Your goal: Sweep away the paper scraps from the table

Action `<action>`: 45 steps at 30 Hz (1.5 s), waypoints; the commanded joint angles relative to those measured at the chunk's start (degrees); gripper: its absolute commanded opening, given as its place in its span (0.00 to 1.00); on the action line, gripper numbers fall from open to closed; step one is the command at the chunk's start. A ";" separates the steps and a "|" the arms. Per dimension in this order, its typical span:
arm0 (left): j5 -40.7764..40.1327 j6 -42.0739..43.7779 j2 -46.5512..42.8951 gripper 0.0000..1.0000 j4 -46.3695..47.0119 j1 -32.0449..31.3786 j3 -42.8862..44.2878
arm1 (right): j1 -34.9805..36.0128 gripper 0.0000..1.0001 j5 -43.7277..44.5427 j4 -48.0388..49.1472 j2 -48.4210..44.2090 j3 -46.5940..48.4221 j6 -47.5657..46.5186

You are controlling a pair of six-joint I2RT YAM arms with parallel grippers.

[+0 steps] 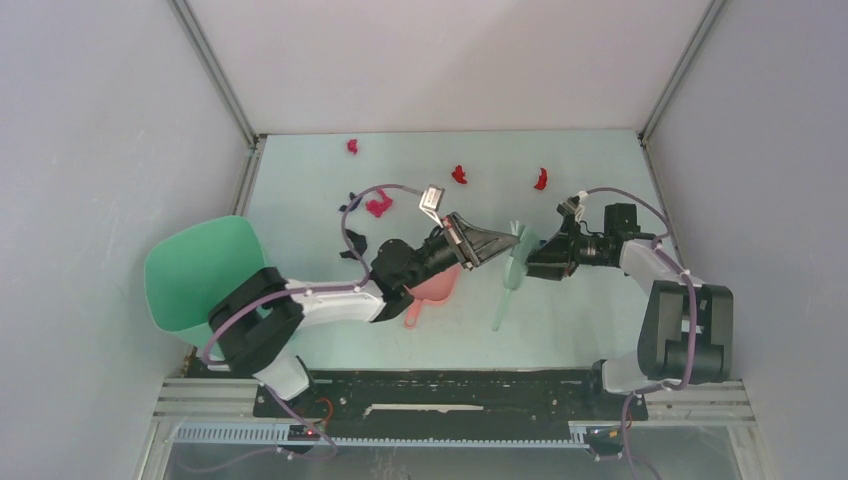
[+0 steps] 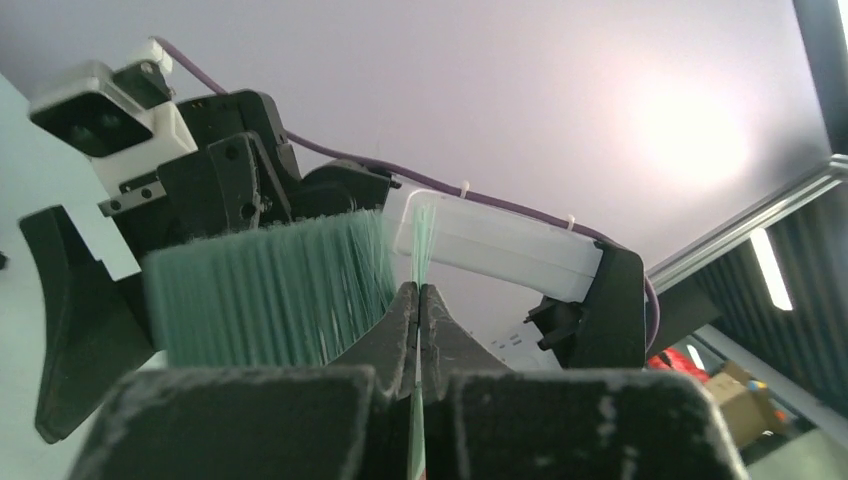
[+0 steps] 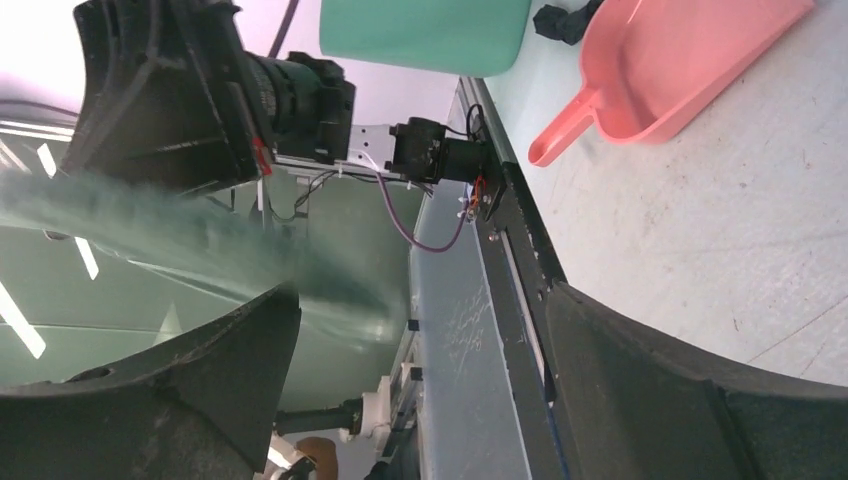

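Note:
Red paper scraps [image 1: 459, 175] [image 1: 541, 179] [image 1: 352, 146], a magenta one [image 1: 378, 206] and dark ones [image 1: 356, 244] lie across the far half of the table [image 1: 590, 325]. The green brush [image 1: 512, 270] stands tilted at mid-table, handle toward the near edge. My left gripper [image 1: 507, 243] [image 2: 420, 292] is shut, with a thin tuft of the brush's bristles [image 2: 268, 292] pinched between its jaws. My right gripper [image 1: 536, 262] [image 3: 420, 300] is open wide just right of the brush head, holding nothing; the brush [image 3: 150, 215] shows blurred beyond its left finger.
A pink dustpan [image 1: 434, 291] [image 3: 690, 65] lies on the table under my left forearm. A round green bin [image 1: 200, 270] [image 3: 425, 30] sits on the table at its left edge. Grey walls enclose the left, back and right sides.

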 commanded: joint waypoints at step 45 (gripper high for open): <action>-11.01 4.58 4.11 0.00 -17.41 2.50 6.52 | -0.90 0.85 30.39 -12.75 -29.86 4.46 -19.33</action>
